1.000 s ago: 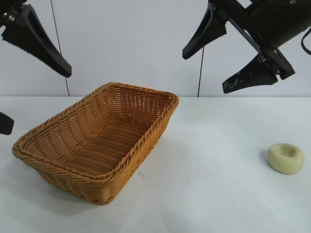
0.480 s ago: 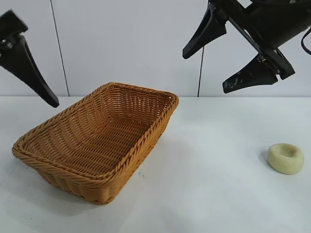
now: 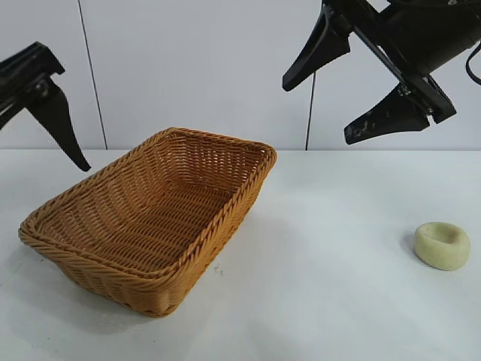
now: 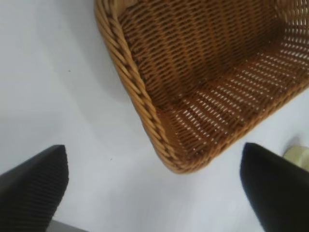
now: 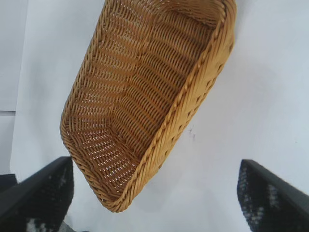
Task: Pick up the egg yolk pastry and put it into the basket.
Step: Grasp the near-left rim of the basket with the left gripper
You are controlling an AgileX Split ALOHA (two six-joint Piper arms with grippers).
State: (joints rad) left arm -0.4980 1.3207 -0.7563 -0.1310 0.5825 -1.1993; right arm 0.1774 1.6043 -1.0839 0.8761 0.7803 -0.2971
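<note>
The egg yolk pastry [image 3: 442, 245], a small pale yellow puck with a dimpled top, lies on the white table at the right, well apart from the basket. The orange-brown wicker basket [image 3: 233, 210] stands left of centre with nothing inside it. My right gripper [image 3: 316, 113] hangs open high above the table, between basket and pastry, holding nothing. My left gripper [image 4: 154, 193] is open and empty, up at the far left beside the basket; only one of its fingers [image 3: 60, 124] shows in the exterior view. In the left wrist view the basket's corner [image 4: 164, 145] lies below the gripper.
The white table [image 3: 331, 301] runs to a pale wall behind. In the right wrist view the basket [image 5: 183, 106] lies below the right gripper [image 5: 157, 198], with bare table beside it.
The left arm has swung: its visible finger has moved left and lower and now points down by the basket's far-left side. The right arm, basket and pastry have not moved.
</note>
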